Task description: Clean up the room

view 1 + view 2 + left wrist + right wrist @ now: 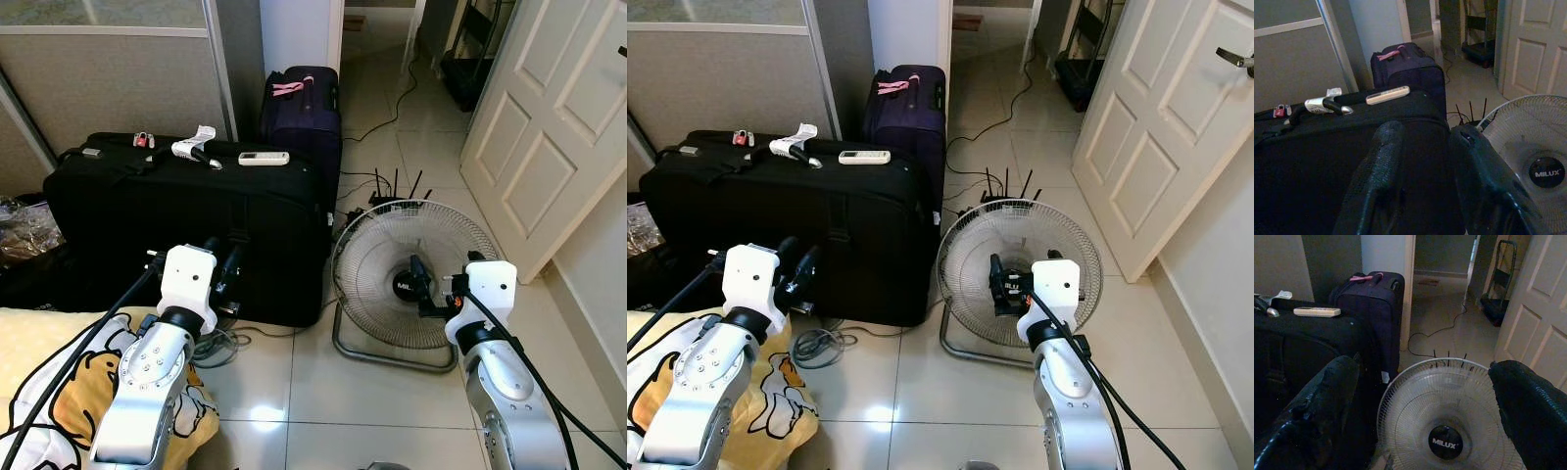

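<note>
Both our hands hover released, left hand (1420,171) by the black suitcase (186,235), right hand (1420,401) facing the floor fan (411,279). We'd probably snag those loose cables (377,122).

Floor (392,392): glossy pale tile, light reflections. Large suitcase (186,225): matt black woven cloth. Smaller suitcase (304,108): dark purple fabric, matt, pink cloth strap on top. Fan (411,274): thin wire metal grille, metal tube base, black plastic hub. Remote (264,158): white smooth plastic. Door (549,127): white painted panels, satin. Blanket (59,352): soft yellow printed cloth. Left hand (1435,196) fingers (1376,186): black, rough textured. Arm shells: silver metal w/ white plastic.
</note>
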Controlling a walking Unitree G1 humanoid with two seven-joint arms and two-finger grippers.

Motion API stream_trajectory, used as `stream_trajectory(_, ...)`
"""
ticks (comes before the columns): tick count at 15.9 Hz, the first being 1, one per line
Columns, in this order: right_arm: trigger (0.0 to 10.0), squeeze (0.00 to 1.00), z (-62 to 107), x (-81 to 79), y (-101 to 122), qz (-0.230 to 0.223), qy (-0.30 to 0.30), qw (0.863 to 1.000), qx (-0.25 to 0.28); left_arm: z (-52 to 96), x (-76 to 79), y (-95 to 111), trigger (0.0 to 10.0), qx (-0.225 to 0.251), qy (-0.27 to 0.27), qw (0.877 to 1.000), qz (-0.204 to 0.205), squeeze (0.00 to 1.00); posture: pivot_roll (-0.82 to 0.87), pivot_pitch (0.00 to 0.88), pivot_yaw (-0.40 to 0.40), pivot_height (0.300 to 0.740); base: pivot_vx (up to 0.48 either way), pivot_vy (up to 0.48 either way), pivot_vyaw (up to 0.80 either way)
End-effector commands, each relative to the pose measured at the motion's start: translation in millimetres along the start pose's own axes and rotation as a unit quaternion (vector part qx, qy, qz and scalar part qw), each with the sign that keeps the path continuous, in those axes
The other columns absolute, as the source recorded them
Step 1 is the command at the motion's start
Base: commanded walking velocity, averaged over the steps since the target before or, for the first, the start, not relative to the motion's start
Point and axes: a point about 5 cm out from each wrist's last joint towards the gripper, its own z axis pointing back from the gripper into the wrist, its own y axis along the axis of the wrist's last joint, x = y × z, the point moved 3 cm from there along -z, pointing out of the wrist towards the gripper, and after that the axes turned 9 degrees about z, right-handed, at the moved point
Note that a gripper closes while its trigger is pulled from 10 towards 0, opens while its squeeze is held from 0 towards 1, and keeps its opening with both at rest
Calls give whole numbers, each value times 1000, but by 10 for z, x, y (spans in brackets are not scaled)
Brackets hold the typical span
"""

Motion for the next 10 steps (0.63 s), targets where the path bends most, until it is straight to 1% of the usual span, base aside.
stream_trajectory(1,10000,0,375,162,-366,8,-28,992,-119,351,4,-360,10000,-110,123,984,61,0,-38,0,-6,740,0,0,0)
stream_trajectory(4,10000,0,376,158,-369,7,-27,992,-119,350,8,-360,10000,-109,122,985,61,0,-38,0,-6,740,0,0,0)
stream_trajectory(5,10000,1000,383,116,-460,-12,-18,993,-115,399,20,-420,10000,-119,105,986,56,1000,-12,0,-13,740,0,0,0)
stream_trajectory(6,10000,1000,387,76,-468,-21,0,994,-111,408,18,-410,10000,-115,102,986,62,1000,-12,0,-13,740,0,0,0)
stream_trajectory(7,10000,1000,384,85,-471,-21,-3,994,-111,406,15,-403,10000,-114,100,986,72,1000,-13,0,-11,740,0,0,0)
stream_trajectory(8,10000,1000,374,126,-412,1,-3,995,-98,407,16,-377,10000,-116,103,986,60,1000,-15,0,-11,740,0,0,0)
stream_trajectory(9,10000,1000,372,133,-394,15,1,995,-95,390,-15,-273,10000,-72,125,987,71,1000,-16,0,-10,740,0,0,644)
stream_trajectory(10,10000,1000,364,110,-370,22,13,996,-84,383,-40,-234,10000,-45,132,987,86,1000,-16,0,-13,740,0,0,800)
